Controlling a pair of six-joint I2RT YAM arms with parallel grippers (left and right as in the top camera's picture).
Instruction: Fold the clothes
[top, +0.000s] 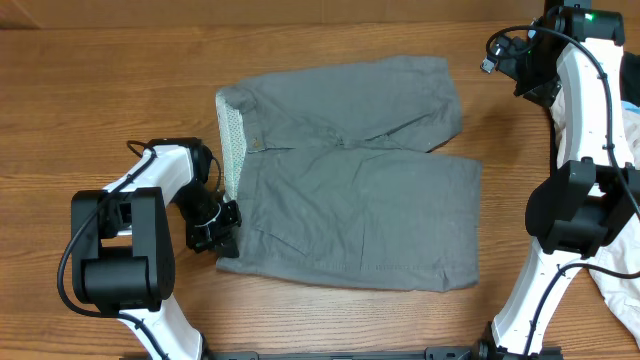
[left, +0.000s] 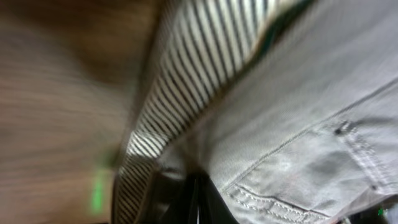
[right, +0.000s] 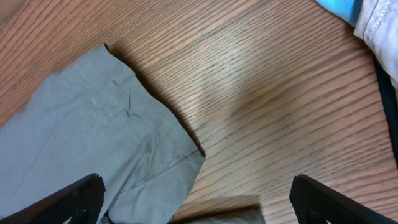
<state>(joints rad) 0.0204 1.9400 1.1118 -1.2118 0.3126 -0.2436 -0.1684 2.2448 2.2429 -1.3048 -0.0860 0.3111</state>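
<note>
1. Position of work: the shorts (top: 350, 180) lie flat and spread on the desk (top: 100, 100), waistband (top: 231, 130) toward the left and both legs toward the right. No fold is visible yet.
2. Step in hand, as I judge it: taking hold for the first fold, starting at the near waistband corner.
3. Left hand (top: 218, 238): closed tight at the lower-left corner of the shorts. Its wrist view shows the fingers (left: 196, 199) pressed together with striped lining and gray cloth right against them. I read this as a pinch on the waistband edge.
4. Right hand (right: 199, 190): spread fully wide, holding nothing. It hovers above the far leg's hem corner (right: 180, 155), clear of the cloth.
5. Next move, in my assessment: the right hand needs to descend and close on a hem or waistband edge, so both hands can lift together and carry one half over the other.
6. Risk noted: a single-corner lift would drag and bunch the cloth.
</note>
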